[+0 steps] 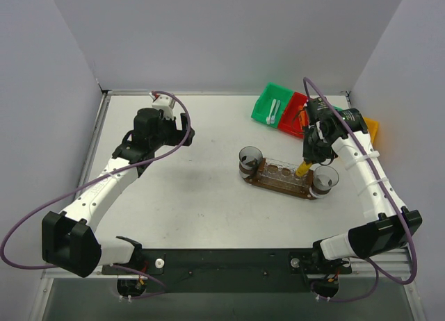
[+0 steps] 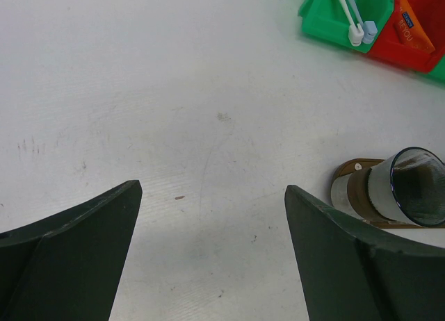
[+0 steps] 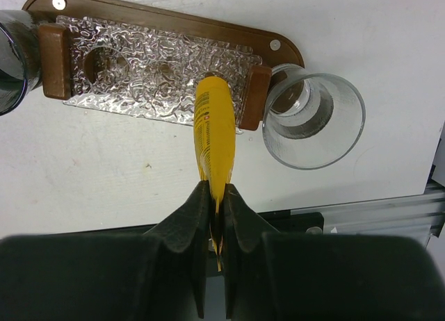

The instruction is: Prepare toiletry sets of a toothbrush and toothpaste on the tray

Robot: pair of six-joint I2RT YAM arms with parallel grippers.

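the right gripper (image 3: 217, 196) has its matte black jaws pinched narrow on the flat crimped end of a glossy yellow toothpaste tube (image 3: 214, 137). the tube tapers from that seam to a rounded end that points up the frame, over the tray (image 3: 174, 15). whether the end touches the tray, the wrist view does not show.

the tray is a long oval board of smooth dark brown wood with rounded ends. it carries a clear pebbled plate (image 3: 153, 64) with round holes, set between two small wooden blocks (image 3: 54, 60). the tube's end sits near the right-hand block.

a clear round cup (image 3: 313, 119) stands just beside the tray's right end, and a smoky grey cup (image 3: 10, 57) stands at its left end.

in the overhead view the tray (image 1: 278, 184) lies right of centre on the white table (image 1: 201, 182). at the upper right are a green bin (image 1: 268, 99) holding slim white toothbrushes (image 1: 273, 111), a red bin (image 1: 295, 116) and an orange bin (image 1: 373, 130).

the left gripper (image 2: 212, 189) hangs over bare, faintly scuffed table at the upper left, jaws spread wide and holding nothing.
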